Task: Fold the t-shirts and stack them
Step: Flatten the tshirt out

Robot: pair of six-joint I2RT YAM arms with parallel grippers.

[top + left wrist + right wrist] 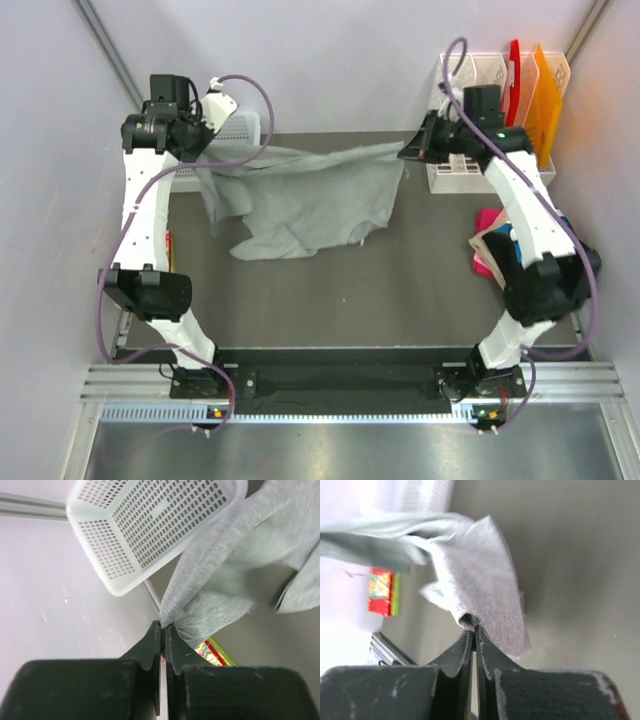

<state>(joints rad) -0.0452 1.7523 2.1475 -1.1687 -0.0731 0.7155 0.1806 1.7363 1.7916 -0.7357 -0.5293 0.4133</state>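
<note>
A: Checking jaws first. Clamping the left gripper (162,626) fully shut, pinching a corner of the grey shirt (210,585) right at the tips.
B: Confirming the same on the right gripper (472,626): closed hard, biting a fold of the same cloth.
A: Holding the top edge up at the far side of the table (330,300), stretching it left to right between both grips. Running the long axis across the table. Letting the rest sag toward the near side, trailing bunched on the mat.
B: Judging neither arm nearer, gripping one end each. Reaching inward from both sets of jaws to find cloth.
A: Watching edges now. Crowding the basket (150,525) just beside the left grip, plus the wall (60,200) close outboard.
B: Crowding the rack (455,170) just beside the right grip. Also noting the pile (490,240) of other shirts near the right edge, beside the right arm.
A: Finding open room only toward near-centre. Probably needing to pull taut and drag nearward to lay it flat, steering left of the pile.
</note>
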